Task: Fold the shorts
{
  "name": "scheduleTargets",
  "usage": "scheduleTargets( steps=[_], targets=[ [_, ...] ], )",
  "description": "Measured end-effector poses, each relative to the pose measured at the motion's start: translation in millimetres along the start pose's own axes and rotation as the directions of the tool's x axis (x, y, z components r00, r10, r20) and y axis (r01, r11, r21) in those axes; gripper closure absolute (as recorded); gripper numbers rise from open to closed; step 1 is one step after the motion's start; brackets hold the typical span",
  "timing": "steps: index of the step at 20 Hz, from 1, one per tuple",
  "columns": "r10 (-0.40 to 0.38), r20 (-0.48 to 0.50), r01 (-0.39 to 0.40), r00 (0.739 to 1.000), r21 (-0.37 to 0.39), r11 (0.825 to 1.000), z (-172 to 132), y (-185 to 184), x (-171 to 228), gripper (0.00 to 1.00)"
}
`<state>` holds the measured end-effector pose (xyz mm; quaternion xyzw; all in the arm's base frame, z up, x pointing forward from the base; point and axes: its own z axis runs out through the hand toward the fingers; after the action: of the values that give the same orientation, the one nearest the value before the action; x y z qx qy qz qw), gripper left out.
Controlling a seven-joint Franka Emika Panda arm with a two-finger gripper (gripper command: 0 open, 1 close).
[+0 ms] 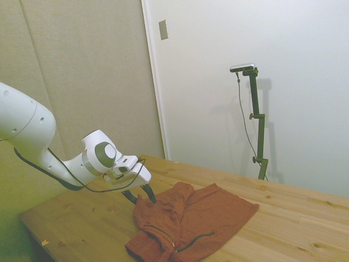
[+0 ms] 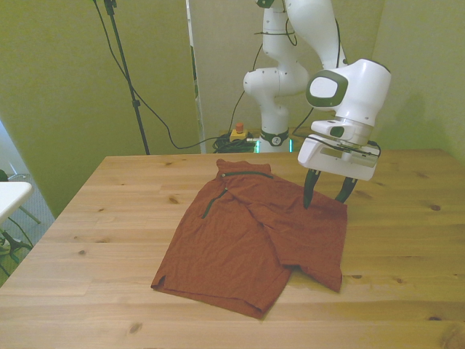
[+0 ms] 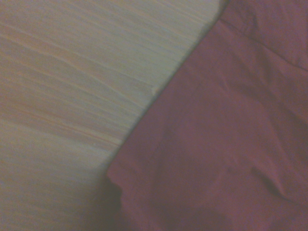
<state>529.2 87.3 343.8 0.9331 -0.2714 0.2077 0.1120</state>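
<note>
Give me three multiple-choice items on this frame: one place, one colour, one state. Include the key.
1. Where is the hand relative to the shorts?
A. over their edge on the front view's right
B. over their edge on the front view's left
C. off the table

2. What colour are the shorts?
A. navy
B. rust red
C. grey

3. How do the hand's fingers stand?
A. shut on fabric held high
B. hidden
C. open, tips at the fabric

Key: 1 A, the fingers meet the right edge; 2 B, red in every view; 3 C, a clear gap shows between the dark fingers.
</note>
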Motion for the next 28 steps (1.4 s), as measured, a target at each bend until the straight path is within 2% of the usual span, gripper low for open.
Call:
scheduleTargets(
  steps=[28],
  targets=[
    [0.005,0.012,-0.005,1.0,0.008,1.0,10,-3,0,1.0]
  ],
)
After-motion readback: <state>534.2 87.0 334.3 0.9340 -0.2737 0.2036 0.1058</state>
